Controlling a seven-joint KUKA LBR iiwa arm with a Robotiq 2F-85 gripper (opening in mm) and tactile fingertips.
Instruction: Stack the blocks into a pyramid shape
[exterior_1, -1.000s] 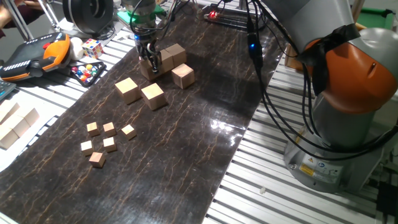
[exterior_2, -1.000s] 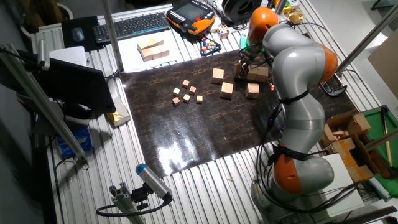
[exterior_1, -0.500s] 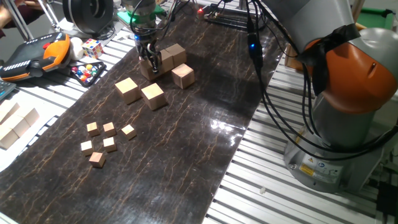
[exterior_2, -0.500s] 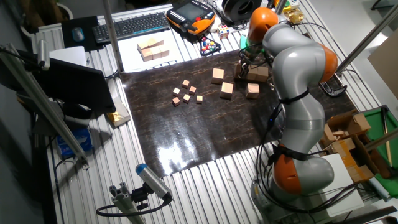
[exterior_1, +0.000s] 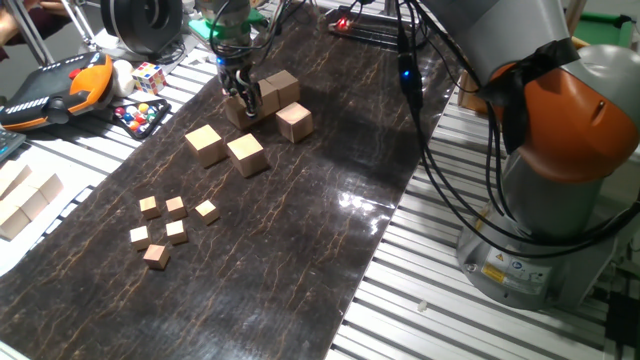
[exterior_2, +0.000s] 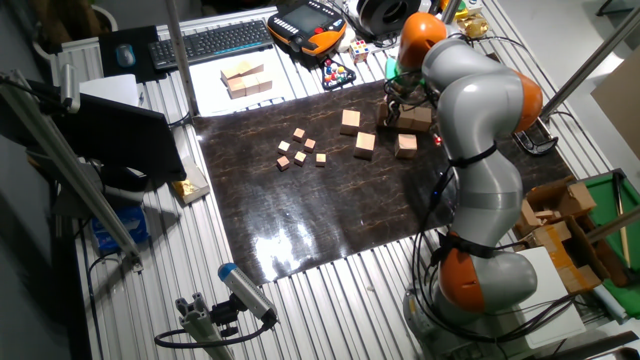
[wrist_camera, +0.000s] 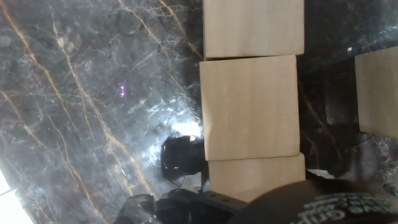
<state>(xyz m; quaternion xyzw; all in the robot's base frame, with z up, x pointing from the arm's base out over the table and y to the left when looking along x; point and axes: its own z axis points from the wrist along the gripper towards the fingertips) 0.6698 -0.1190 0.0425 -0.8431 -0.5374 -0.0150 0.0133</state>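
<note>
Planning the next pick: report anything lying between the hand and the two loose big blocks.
Nothing visible. Only bare mat lies between the hand and the two loose blocks; the small cubes sit beyond them.

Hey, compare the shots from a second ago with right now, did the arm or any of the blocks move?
Nothing visibly changed. The gripper stays low at the row of three blocks at the far end of the mat, and the loose blocks and small cubes lie where they were.
</note>
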